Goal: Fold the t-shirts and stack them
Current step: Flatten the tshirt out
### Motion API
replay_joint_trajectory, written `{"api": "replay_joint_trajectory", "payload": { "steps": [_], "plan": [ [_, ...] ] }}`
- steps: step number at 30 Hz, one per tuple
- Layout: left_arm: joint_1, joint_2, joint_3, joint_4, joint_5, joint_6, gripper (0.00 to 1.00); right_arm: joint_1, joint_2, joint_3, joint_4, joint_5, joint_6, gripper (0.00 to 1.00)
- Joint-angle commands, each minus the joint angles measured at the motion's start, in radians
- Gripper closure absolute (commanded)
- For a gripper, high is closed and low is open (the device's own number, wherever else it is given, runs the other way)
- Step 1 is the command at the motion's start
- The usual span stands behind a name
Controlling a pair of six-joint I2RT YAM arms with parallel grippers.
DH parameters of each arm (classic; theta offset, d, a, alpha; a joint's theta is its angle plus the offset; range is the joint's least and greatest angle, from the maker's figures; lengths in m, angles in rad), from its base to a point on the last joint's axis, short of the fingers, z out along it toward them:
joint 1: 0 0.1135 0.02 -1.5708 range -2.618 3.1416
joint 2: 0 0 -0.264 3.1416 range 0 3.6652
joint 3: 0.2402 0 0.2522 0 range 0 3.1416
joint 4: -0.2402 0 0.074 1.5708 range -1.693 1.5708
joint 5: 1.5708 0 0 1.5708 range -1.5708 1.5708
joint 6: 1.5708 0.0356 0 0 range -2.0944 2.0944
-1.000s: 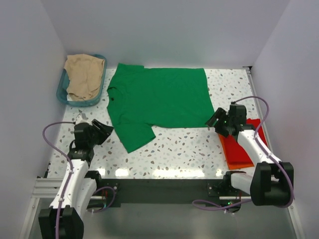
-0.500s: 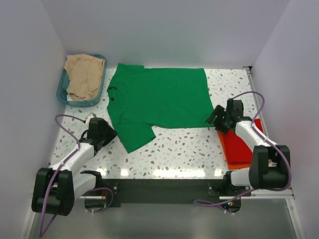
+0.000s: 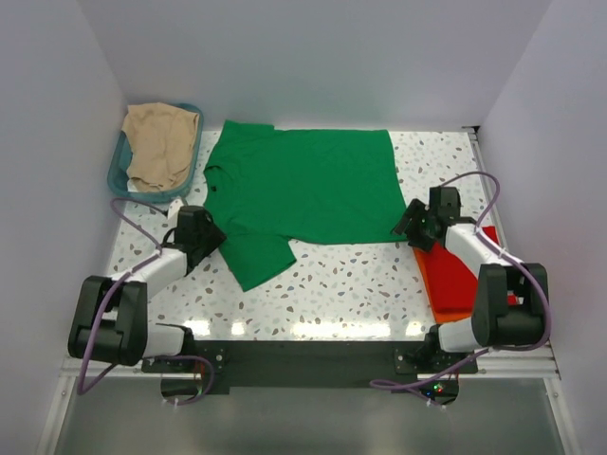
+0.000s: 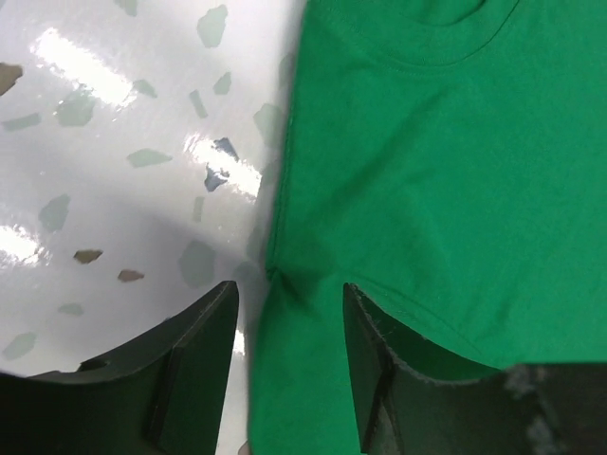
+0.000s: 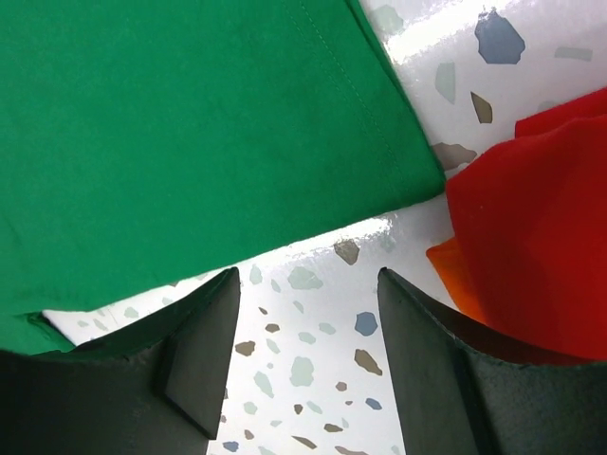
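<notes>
The bright green t-shirt (image 3: 303,190) lies spread flat across the middle of the table. The red-orange t-shirt (image 3: 457,277) lies folded at the near right. My left gripper (image 3: 211,237) is open at the green shirt's left sleeve. In the left wrist view (image 4: 289,318) its jaws straddle the sleeve's edge where it meets the body of the green cloth (image 4: 427,161). My right gripper (image 3: 409,226) is open and empty just off the shirt's near right corner. In the right wrist view (image 5: 308,289) bare table lies between its jaws, with the green hem (image 5: 190,123) ahead and the red-orange shirt (image 5: 536,242) to the right.
A teal basket (image 3: 118,176) holding a beige cloth (image 3: 161,140) stands at the far left corner. White walls close in the table on the left, back and right. The speckled tabletop (image 3: 341,284) shows in front of the green shirt.
My left arm has reached forward and to the right, bringing its gripper onto the green shirt's sleeve. My right gripper has come down a little just off the shirt's corner.
</notes>
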Motion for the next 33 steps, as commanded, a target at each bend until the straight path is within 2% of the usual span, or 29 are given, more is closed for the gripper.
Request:
{"api": "replay_joint_trajectory", "payload": {
  "steps": [1,5,9,18,27,30,31,33],
  "plan": [
    [-0.015,0.056,0.059,0.085,-0.04,-0.017,0.48,-0.002,0.019,0.045,0.033,0.037,0.0,0.37],
    [-0.02,0.096,0.07,0.083,-0.054,-0.026,0.62,-0.004,0.06,0.047,0.039,0.052,0.004,0.41],
    [-0.02,0.111,0.081,0.051,-0.082,-0.034,0.83,-0.002,0.091,0.05,0.048,0.069,0.012,0.43],
    [-0.02,0.082,0.082,0.005,-0.108,-0.045,1.0,-0.002,0.119,0.053,0.061,0.157,0.027,0.47],
    [-0.018,0.016,0.075,-0.055,-0.125,-0.045,1.0,-0.002,0.22,0.105,0.093,0.161,0.047,0.62],
    [-0.017,0.013,0.075,-0.072,-0.129,-0.04,1.0,-0.002,0.24,0.105,0.098,0.151,0.05,0.74],
    [-0.015,0.008,0.075,-0.08,-0.134,-0.04,1.0,-0.004,0.238,0.098,0.098,0.143,0.049,0.84],
    [-0.014,-0.012,0.07,-0.102,-0.148,-0.037,1.0,-0.002,0.214,0.085,0.099,0.137,0.049,0.93]
  ]
}}
